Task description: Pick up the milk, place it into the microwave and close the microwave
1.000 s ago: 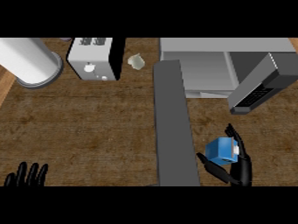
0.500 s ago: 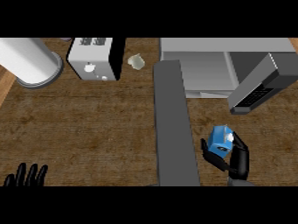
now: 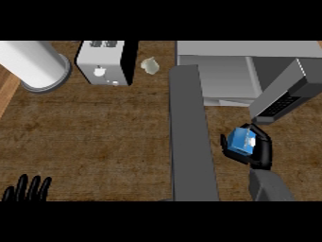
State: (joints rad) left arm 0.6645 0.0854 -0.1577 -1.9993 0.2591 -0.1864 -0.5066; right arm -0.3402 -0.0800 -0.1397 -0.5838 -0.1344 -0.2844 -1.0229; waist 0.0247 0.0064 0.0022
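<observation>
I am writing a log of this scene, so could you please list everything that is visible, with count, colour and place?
counter: one, brown wood, under everything
cylinder: one, white, far left corner
toaster: one, white and black, far edge, right of the cylinder
small lump: one, pale, between toaster and microwave
microwave: one, grey, far right, its door open
long bar: one, grey, middle, running to the near edge
milk: one, blue carton, below the microwave's control panel
left hand: black, open, lower left
right hand: black, curled round the milk, on a grey forearm
</observation>
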